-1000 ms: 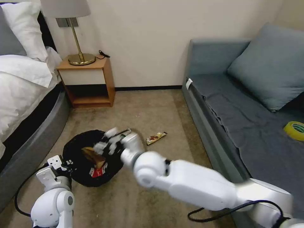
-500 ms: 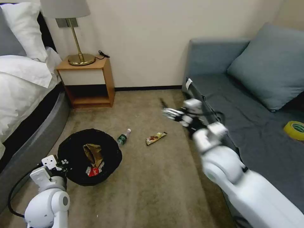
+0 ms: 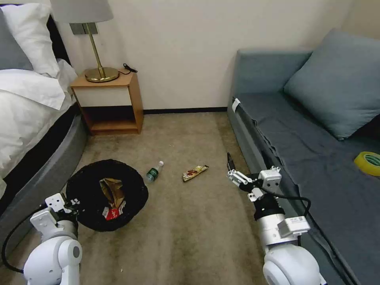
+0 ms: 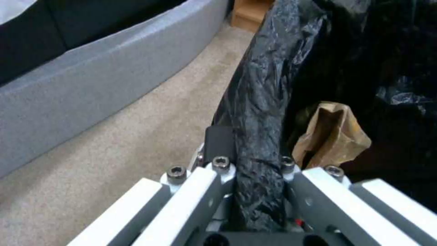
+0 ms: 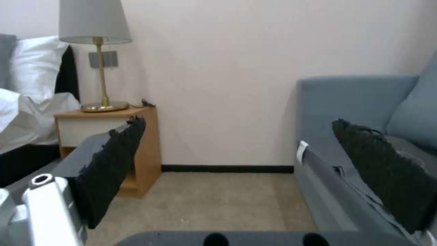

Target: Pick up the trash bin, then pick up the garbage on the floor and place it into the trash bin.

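Left gripper (image 3: 73,204) clamped on the near-left rim of the trash bin (image 3: 130,180), black liner pinched between its fingers (image 4: 218,140). Inside the bin: tan paper wad (image 3: 111,188) and red-and-white packet (image 3: 112,213). Right gripper (image 3: 233,170) spread wide and empty, raised beside the sofa (image 3: 316,158). Clear bottle (image 3: 154,171) on the carpet just right of the bin; snack wrapper (image 3: 194,172) farther right, between bottle and right gripper, apart from both.
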Controlling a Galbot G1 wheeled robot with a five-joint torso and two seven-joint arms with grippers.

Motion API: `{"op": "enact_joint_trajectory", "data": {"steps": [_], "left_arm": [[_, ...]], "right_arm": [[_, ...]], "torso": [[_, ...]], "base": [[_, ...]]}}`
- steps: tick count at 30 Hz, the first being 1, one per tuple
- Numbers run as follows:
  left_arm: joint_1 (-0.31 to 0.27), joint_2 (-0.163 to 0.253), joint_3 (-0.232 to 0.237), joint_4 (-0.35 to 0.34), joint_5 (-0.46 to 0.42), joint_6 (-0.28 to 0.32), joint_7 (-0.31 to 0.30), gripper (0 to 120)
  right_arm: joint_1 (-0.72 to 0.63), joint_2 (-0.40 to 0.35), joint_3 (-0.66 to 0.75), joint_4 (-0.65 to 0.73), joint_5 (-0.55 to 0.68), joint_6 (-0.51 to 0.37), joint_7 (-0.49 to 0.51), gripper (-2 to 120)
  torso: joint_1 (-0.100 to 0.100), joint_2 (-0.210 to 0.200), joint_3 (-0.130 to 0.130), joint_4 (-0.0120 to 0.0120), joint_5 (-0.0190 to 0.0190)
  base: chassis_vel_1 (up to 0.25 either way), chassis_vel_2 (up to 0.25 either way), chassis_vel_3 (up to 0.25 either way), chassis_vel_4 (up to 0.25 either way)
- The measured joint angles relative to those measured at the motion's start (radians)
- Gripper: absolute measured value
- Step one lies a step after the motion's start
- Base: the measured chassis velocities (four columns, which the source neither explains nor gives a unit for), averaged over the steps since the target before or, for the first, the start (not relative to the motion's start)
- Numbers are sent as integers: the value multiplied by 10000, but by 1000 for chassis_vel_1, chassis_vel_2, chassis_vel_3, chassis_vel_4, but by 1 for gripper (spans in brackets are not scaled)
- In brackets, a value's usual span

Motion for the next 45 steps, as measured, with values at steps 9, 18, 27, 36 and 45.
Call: {"op": "enact_joint_trajectory", "data": {"steps": [9, 18, 27, 36, 45], "left_arm": [[-17, -67, -1, -13, -2, -7, 1, 3], [-49, -97, -27, 142, 18, -66, 21, 3], [-113, -97, 12, 236, 30, -74, 33, 3], [-120, -76, 25, 277, 28, -92, 33, 3], [-186, -43, 53, 301, -45, -82, 32, 3]], "right_arm": [[228, -57, -197, -305, 82, 102, -129, 100], [374, -88, -379, -505, 213, 131, -168, 100], [424, -101, -393, -570, 274, 132, -174, 100], [489, -112, -408, -695, 259, 186, -187, 100], [1076, -692, -629, -1173, 384, 349, -399, 100]], "torso": [[0, 0, 0, -1, 2], [1, -1, 2, -1, 2], [1, -2, 2, -1, 1], [1, -1, 2, -2, 1], [1, -2, 2, -1, 2]], "base": [[-43, 48, 45, -40], [-184, 204, 198, -207], [-205, 201, 201, -190], [-173, 173, 174, -181], [-81, 100, 78, -78]]}}
